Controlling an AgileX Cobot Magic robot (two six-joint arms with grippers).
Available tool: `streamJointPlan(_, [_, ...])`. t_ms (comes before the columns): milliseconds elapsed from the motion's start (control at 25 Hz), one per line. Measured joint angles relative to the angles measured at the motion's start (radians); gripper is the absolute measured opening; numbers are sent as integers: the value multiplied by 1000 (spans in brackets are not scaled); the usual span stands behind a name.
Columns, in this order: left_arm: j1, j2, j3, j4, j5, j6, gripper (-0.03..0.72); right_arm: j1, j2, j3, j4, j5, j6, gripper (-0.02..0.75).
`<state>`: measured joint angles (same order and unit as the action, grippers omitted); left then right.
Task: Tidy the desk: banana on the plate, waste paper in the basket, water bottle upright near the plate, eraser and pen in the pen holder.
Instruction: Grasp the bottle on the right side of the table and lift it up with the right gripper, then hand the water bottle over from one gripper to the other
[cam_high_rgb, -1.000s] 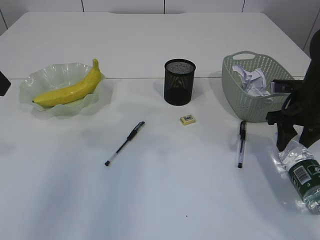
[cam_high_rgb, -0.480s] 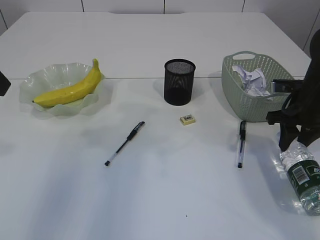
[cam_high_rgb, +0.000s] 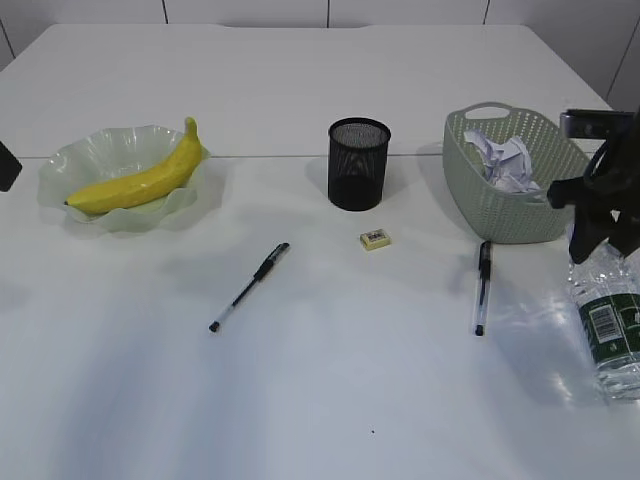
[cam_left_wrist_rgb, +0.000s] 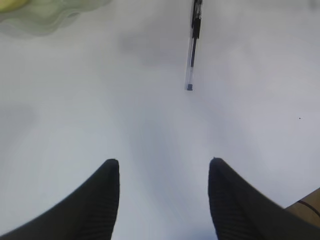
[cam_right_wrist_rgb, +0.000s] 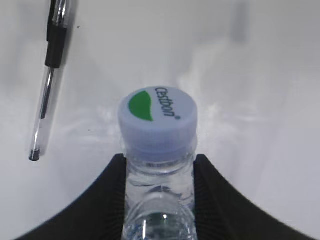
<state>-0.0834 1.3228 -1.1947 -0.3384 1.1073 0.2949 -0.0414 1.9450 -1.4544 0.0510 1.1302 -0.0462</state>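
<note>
White tabletop (cam_high_rgb: 320, 400) carries everything. At the right edge of the exterior view, the clear plastic water bottle with a green label (cam_high_rgb: 606, 320) leans at a low slant, its neck clamped in the right end effector (cam_right_wrist_rgb: 159, 172), far from the plate. Left end effector (cam_left_wrist_rgb: 164, 172) hangs open and empty above bare surface. Done: yellow banana (cam_high_rgb: 140, 180) on the pale green wavy plate (cam_high_rgb: 75, 155), crumpled paper (cam_high_rgb: 505, 158) in the green woven basket (cam_high_rgb: 480, 195). Left: two black-capped pens (cam_high_rgb: 250, 285) (cam_high_rgb: 482, 285) and the small yellow eraser (cam_high_rgb: 376, 239), all outside the black mesh pen holder (cam_high_rgb: 359, 165).

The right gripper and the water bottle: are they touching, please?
Touching: in the right wrist view both fingers of the right gripper press the water bottle's neck, below the cap.
</note>
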Motion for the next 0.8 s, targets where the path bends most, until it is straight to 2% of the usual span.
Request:
streamJointPlan(320, [0, 0, 0, 0, -1, 0, 414, 0, -49, 0, 11, 14, -14, 269])
streamJointPlan(560, [0, 0, 0, -8, -11, 0, 414, 0, -139, 0, 77, 23, -78, 269])
streamJointPlan(720, [0, 11, 0, -65, -31, 38, 414, 0, -207, 0, 164, 23, -151, 269])
streamJointPlan(800, [0, 28, 0, -129, -31, 86, 414, 0, -233, 0, 219, 23, -197, 269])
